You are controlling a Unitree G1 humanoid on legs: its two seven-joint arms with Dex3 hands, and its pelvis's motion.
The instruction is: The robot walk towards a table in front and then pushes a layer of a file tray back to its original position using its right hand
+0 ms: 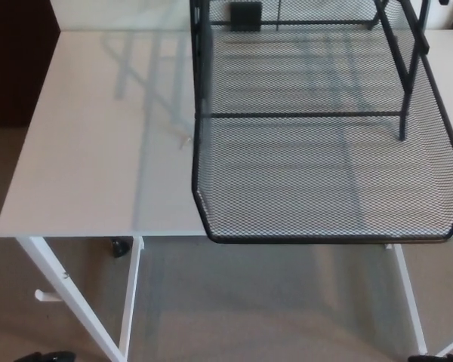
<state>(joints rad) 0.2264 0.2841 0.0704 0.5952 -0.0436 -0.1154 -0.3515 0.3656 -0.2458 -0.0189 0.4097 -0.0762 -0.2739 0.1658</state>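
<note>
A black wire-mesh file tray (309, 45) stands on the white table (98, 151), filling the upper right of the head view. Its bottom layer (325, 188) is pulled out toward me, and its front rim (325, 239) hangs just past the table's near edge. Black uprights of the frame (402, 90) rise above the layer on the right. Only the tips of my hands show in the picture.
White table legs (60, 286) slant down at the lower left and right over beige carpet (249, 309). A dark wall panel (11, 60) borders the table's left side. The dark tips of my hands sit at the bottom corners.
</note>
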